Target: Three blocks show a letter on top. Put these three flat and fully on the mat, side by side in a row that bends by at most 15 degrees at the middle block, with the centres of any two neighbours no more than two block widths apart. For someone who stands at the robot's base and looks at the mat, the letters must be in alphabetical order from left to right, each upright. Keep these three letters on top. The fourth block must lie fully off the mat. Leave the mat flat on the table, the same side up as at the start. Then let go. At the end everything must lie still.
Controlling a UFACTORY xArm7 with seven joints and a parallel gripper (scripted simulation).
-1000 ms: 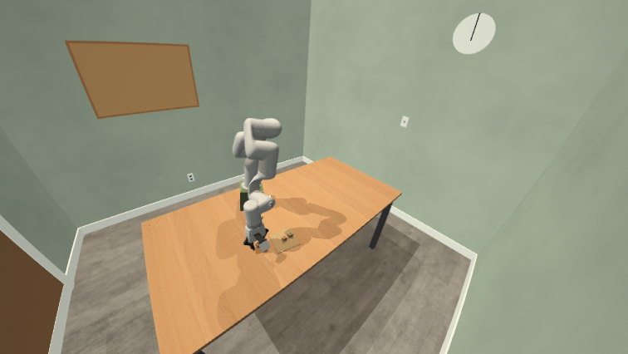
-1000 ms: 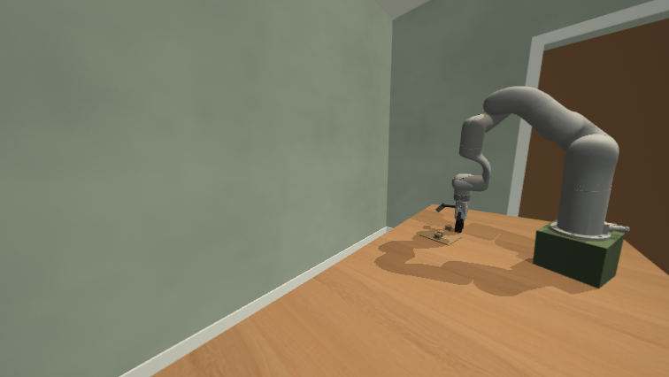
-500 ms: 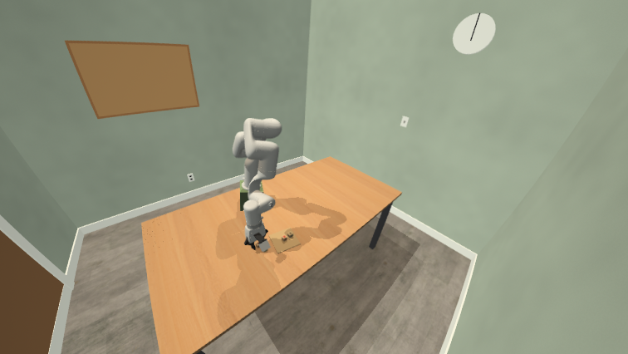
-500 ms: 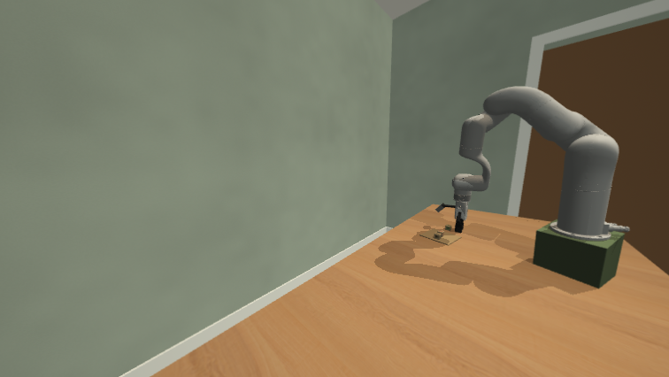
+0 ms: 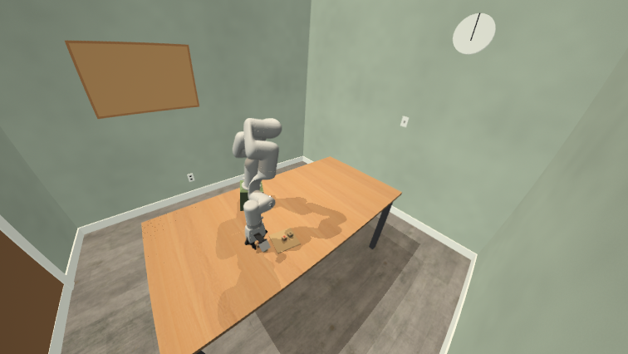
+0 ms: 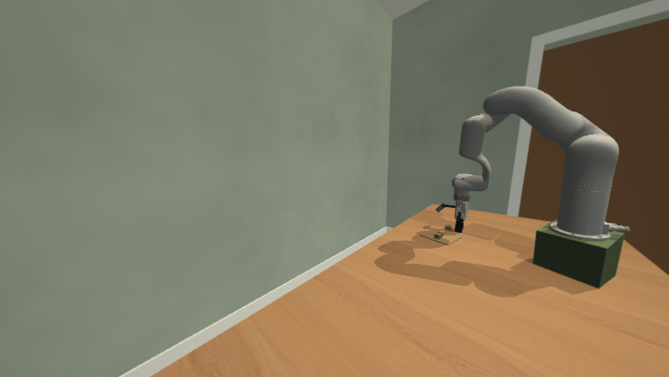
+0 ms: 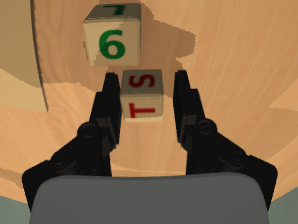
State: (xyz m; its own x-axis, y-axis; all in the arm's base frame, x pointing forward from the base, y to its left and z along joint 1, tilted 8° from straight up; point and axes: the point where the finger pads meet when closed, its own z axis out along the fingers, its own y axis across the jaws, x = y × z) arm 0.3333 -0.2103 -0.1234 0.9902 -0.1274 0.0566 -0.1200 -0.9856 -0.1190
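Supporting everything, the wood-grained, straight-edged surface (image 5: pixel 193 263) (image 6: pixel 374 299) (image 7: pixel 150 155) is carrying a thin tan square mat (image 5: pixel 279 247) (image 6: pixel 449 242) (image 7: pixel 15 55). The black-fingered pincer (image 5: pixel 256 239) (image 6: pixel 458 229) (image 7: pixel 146 86) is standing partly open, ungrasping, around a pale cube with red letters (image 7: pixel 142 95), gaps showing beside both fingers; a green-marked cube (image 7: pixel 112 40) is lying off the mat.
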